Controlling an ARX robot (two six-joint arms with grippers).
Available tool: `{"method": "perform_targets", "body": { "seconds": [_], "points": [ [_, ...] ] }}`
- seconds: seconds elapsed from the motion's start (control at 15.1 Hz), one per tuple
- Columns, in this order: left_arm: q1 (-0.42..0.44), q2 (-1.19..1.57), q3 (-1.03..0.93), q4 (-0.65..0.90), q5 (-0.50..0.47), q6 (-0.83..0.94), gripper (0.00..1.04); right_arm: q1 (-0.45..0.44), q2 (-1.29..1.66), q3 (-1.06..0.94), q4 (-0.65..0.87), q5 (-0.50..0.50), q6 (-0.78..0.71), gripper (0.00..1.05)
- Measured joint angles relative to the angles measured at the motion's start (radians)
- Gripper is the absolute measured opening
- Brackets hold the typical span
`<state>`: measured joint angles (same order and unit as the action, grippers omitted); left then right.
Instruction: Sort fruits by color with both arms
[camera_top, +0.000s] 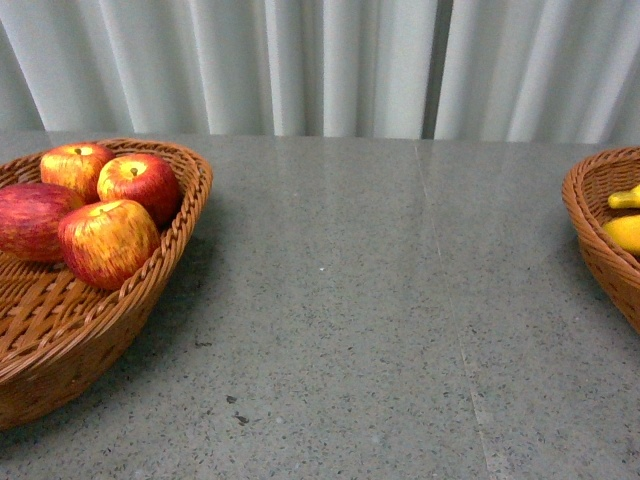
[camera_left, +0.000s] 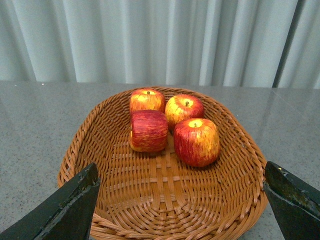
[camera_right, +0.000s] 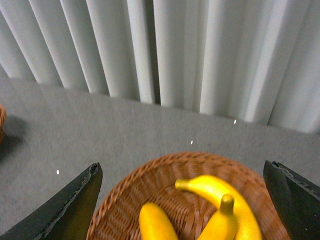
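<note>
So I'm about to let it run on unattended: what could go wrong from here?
Mostly small things. The four apples sit crowded toward one end of the left basket, so a nudge could roll one against its neighbours. The open left gripper hangs wide over that basket's rim and could catch the wicker if lowered. The right basket of bananas is cut off in the front view, so placement there is hard to check.

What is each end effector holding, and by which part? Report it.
Nothing. The left end effector is open above the apples; the right end effector is open above the bananas.
</note>
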<state>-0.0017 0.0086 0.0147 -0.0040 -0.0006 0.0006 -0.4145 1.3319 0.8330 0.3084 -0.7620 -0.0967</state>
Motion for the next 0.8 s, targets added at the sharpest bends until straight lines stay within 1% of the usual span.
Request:
{"method": "perform_targets", "body": {
  "seconds": [0.07, 0.2, 0.27, 0.33, 0.4, 0.46, 0.6, 0.66, 0.73, 0.8],
  "points": [
    [0.0, 0.0, 0.0, 0.0, 0.0, 0.0, 0.98, -0.02, -0.058, -0.012, 0.056, -0.01, 0.071, 0.98],
    [0.0, 0.0, 0.0, 0.0, 0.0, 0.0, 0.98, -0.058, -0.194, -0.109, 0.127, -0.059, 0.187, 0.98],
    [0.0, 0.0, 0.0, 0.0, 0.0, 0.0, 0.98, -0.047, -0.274, -0.167, 0.079, 0.037, 0.191, 0.92],
    [0.0, 0.0, 0.0, 0.0, 0.0, 0.0, 0.98, -0.021, -0.377, -0.257, 0.046, 0.186, 0.16, 0.81],
    [0.0, 0.0, 0.0, 0.0, 0.0, 0.0, 0.98, 0.007, -0.548, -0.402, -0.006, 0.323, 0.128, 0.65],
    [0.0, 0.0, 0.0, 0.0, 0.0, 0.0, 0.98, 0.031, -0.691, -0.5, -0.057, 0.38, 0.121, 0.52],
    [0.0, 0.0, 0.0, 0.0, 0.0, 0.0, 0.98, 0.119, -0.936, -0.634, -0.179, 0.46, 0.111, 0.29],
    [0.0, 0.0, 0.0, 0.0, 0.0, 0.0, 0.98, 0.176, -1.05, -0.692, -0.204, 0.513, 0.106, 0.15],
    [0.0, 0.0, 0.0, 0.0, 0.0, 0.0, 0.98, 0.206, -1.084, -0.698, -0.202, 0.546, 0.104, 0.04],
    [0.0, 0.0, 0.0, 0.0, 0.0, 0.0, 0.98, 0.232, -1.102, -0.702, -0.201, 0.574, 0.101, 0.02]
  ]
}}
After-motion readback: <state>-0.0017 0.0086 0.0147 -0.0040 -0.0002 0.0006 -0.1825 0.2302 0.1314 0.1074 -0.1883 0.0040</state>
